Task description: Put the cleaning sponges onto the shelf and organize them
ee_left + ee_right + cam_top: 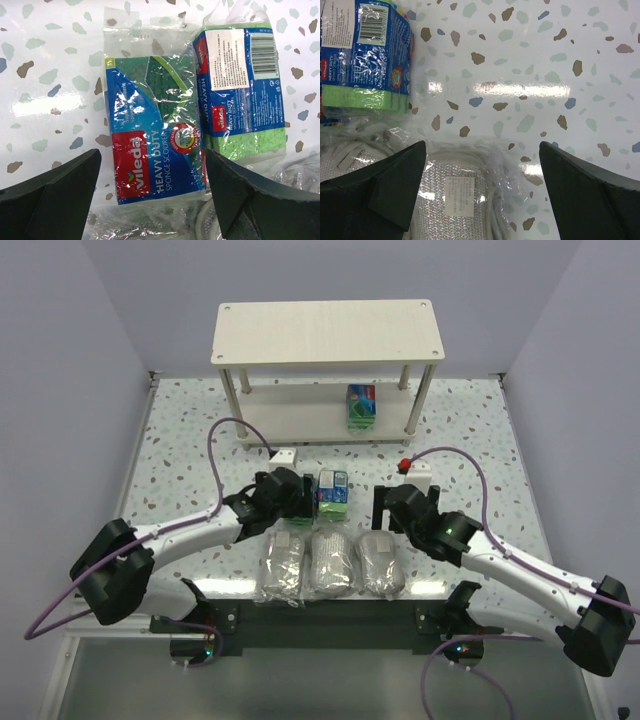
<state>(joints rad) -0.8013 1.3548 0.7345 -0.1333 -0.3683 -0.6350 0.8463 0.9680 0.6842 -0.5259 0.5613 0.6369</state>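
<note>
On the table (190,410) I'm counting three grey bundles (332,562) and two printed packs (155,132); a third pack (361,406) is sitting on the shelf (325,332); left claw (151,170) and right claw (482,150) are gaping.

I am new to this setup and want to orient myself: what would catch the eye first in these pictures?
The cream shelf at the far end of the table holds only one green-and-blue sponge pack, on the right of its lower tier. Two more packs lie mid-table at the open left gripper. Three grey wrapped bundles sit in a row at the near edge, the open right gripper near the rightmost.
</note>
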